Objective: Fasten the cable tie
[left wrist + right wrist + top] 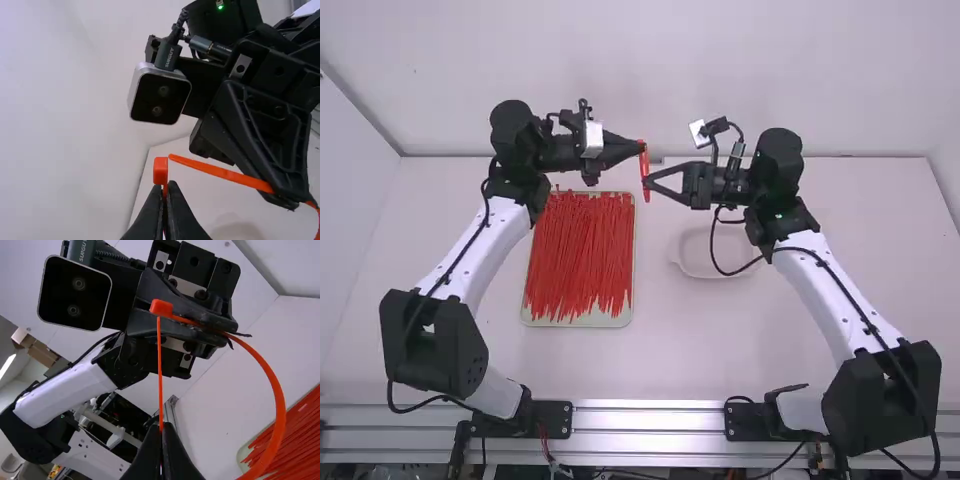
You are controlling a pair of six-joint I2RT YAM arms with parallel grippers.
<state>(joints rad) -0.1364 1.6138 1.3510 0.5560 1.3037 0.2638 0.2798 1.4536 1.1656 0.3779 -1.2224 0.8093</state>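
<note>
Mounting rail (pixel 650 408) nearest. Beyond, on worktop (pixel 440 230): tray (pixel 578 321) of spare red ties (pixel 582 250), white bowl (pixel 704 262) beside it. Farthest, raised above worktop: cable tie (pixel 644 165) looped between claws. Left claw (pixel 164 189) pinched shut just under tie head (pixel 160 171). Right claw (pixel 161 429) clamped on tail (pixel 159 370), tip at head. Likely step: threading. Square tip to slot, steady head, push straight through.

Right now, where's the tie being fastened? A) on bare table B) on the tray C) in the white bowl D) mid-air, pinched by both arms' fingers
D: the tie is up in the air, with the left fingers and the right fingers both shut on it.
</note>
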